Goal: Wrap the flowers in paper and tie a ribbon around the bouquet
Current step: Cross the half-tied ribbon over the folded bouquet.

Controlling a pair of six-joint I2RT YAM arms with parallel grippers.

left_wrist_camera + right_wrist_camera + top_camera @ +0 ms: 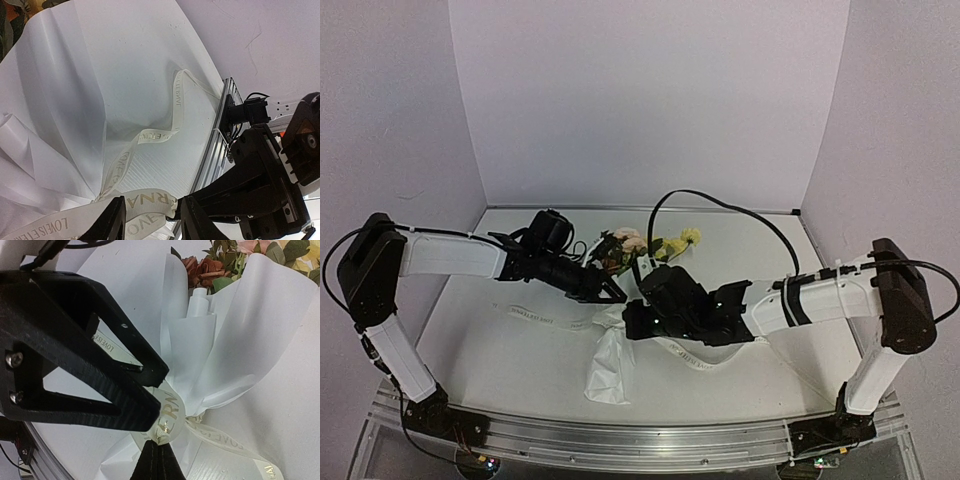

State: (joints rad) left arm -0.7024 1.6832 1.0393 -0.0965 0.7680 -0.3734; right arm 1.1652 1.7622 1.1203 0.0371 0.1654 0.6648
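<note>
Over the white table (490,370), right fingers (150,466) pinch the ribbon (168,409) shut; left fingers (112,221) straddle it, parted.

The bouquet of mixed blooms in a white paper cone (608,365) is laid at the middle of the pale flat table (490,372), blooms toward the far side, paper tail toward the near edge. The long narrow cream-white printed ribbon (528,314) is run across its waist, trailing left and right. The left gripper (617,293) is placed left of the waist, the right gripper (632,322) just right.
</note>
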